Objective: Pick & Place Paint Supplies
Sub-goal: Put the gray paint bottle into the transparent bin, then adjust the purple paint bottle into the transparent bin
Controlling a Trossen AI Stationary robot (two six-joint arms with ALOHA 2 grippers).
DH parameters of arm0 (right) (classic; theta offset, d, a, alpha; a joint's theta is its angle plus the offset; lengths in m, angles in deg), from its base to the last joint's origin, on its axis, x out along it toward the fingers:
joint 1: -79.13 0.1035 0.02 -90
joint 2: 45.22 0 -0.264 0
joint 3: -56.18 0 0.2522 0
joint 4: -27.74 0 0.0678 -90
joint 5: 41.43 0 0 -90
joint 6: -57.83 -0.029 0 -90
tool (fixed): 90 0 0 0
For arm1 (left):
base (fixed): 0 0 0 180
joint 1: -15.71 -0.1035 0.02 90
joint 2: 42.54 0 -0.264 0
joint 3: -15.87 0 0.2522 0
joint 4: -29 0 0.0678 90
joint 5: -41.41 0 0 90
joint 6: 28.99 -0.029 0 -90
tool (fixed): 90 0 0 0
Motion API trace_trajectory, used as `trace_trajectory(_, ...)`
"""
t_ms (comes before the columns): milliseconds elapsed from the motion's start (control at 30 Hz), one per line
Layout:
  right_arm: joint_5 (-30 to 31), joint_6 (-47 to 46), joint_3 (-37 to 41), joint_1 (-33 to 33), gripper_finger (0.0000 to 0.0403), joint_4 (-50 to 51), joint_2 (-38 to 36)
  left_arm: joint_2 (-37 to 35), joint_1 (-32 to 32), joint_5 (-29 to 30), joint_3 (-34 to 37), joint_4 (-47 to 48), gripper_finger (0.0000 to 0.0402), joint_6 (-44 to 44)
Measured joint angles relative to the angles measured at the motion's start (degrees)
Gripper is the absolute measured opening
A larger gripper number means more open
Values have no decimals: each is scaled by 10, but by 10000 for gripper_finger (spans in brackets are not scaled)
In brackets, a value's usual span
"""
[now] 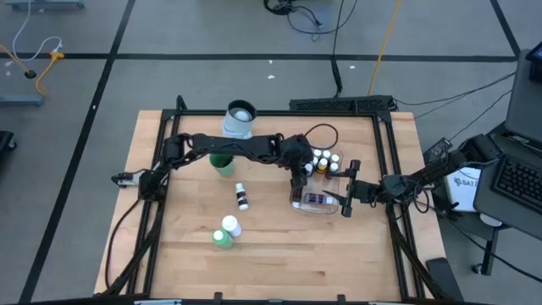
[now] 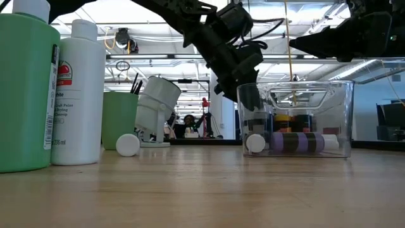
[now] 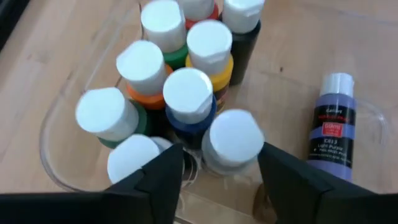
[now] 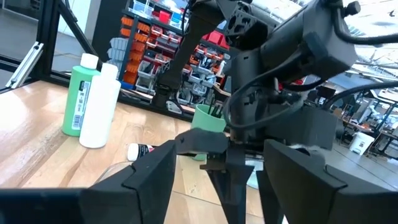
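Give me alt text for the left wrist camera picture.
The left hand, fingers open, hangs over a cluster of white-capped bottles standing in a clear tub. A purple bottle lies flat beside them.

a light wooden table (image 1: 186, 254) in a black frame stands on a grey floor (image 1: 212, 34) crossed by dark lines and loose cables. shelves of red and blue bins (image 4: 149, 37) line the room; bright ceiling lights (image 2: 158, 19) glow overhead.
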Motion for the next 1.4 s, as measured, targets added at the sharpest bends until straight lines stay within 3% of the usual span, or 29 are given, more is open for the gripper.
trace_trajectory(167,0,0,0,0,231,0,0,-4,1,0,0,-12,237,2)
trace_trajectory(533,-2,1,0,0,231,11,0,-51,25,-2,-3,8,240,-9)
trace_trajectory(700,-2,0,0,0,227,22,0,-77,58,-2,-3,62,240,-44)
trace_trajectory(800,-2,-1,0,0,226,37,0,-107,82,9,-2,110,216,-48)
trace_trajectory(933,-2,0,0,0,226,40,0,-185,114,67,24,144,128,-61)
trace_trajectory(1033,-2,-9,0,0,226,44,0,-272,127,77,104,123,43,-54)
trace_trajectory(1100,-2,-18,0,0,225,47,0,-345,132,81,189,72,13,-31)
trace_trajectory(1300,6,-42,0,0,216,58,0,-564,125,140,511,-135,11,14)
trace_trajectory(1400,96,-41,-20,0,203,111,0,-655,128,161,609,-252,4,23)
